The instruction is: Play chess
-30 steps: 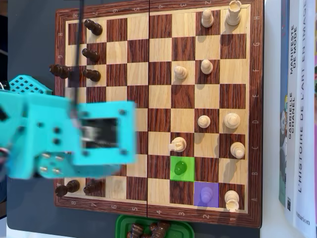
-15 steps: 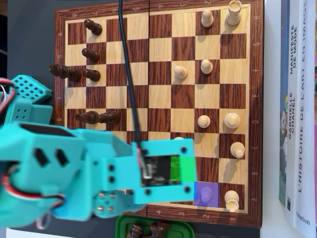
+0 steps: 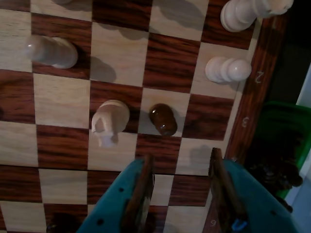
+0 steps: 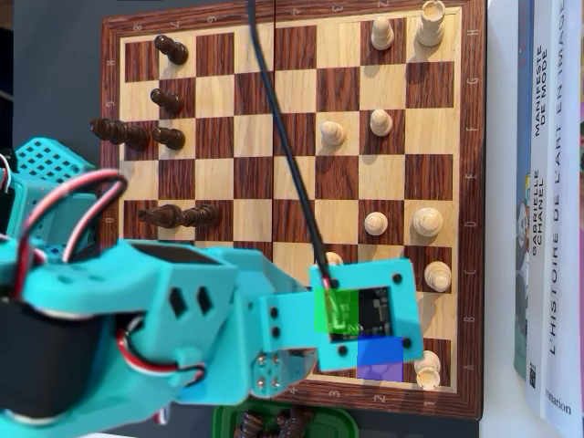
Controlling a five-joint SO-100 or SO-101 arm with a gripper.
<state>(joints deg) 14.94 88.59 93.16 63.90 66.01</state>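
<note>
In the wrist view my gripper is open and holds nothing. Its two brown-padded teal fingers hover over the chessboard. One square ahead of the fingertips stands a dark pawn on a light square. A white knight sits right beside it on the left. Beyond are a white pawn and a white rook near the board's rim. In the overhead view the teal wrist block covers the lower right squares and hides the gripper and the dark pawn.
Other white pieces stand on the right half of the board and dark pieces on the left half. A green tray with captured dark pieces sits below the board edge. Books lie along the right.
The arm has swept rightward from the board's left side to the lower right squares. It now covers the green and purple marked squares.
</note>
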